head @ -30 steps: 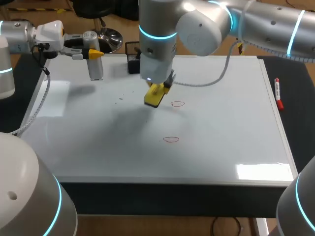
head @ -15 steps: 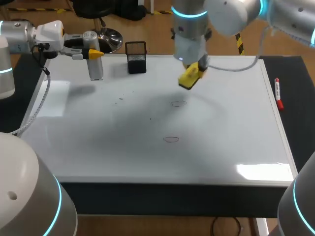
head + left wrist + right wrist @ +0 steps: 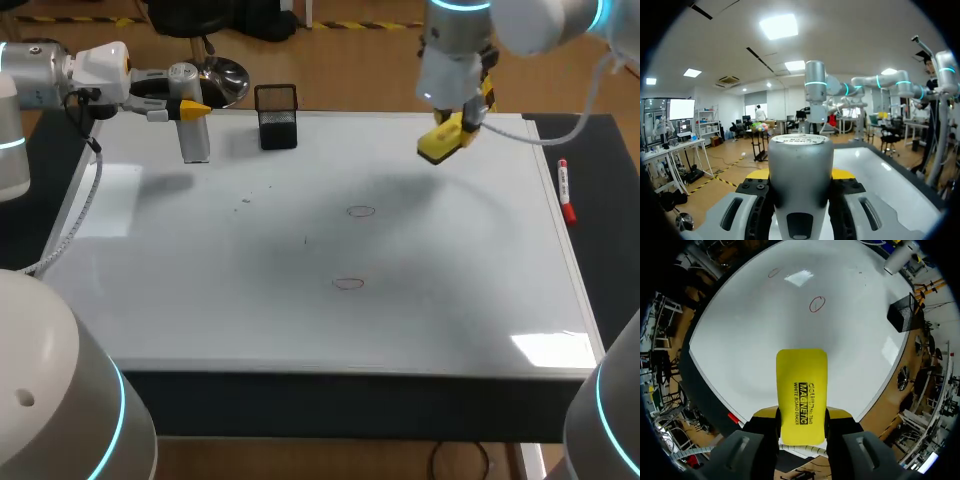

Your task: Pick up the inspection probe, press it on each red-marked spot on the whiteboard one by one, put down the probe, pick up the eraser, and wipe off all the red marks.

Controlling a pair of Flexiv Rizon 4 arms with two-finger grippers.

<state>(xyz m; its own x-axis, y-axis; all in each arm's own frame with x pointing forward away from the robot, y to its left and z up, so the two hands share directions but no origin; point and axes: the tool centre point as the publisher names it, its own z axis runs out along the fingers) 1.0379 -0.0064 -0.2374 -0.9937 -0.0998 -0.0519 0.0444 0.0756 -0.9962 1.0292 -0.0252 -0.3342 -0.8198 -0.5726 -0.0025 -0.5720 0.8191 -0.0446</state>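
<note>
Over the whiteboard's far right corner, the right gripper clamps the yellow eraser. Both red marks lie to its left, mid-board, nearer the robot. The left gripper grips the inspection probe at far left.

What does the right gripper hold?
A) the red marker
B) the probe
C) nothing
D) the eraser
D: the yellow eraser is clamped between the fingers of the right gripper, while the probe is in the left gripper.
</note>
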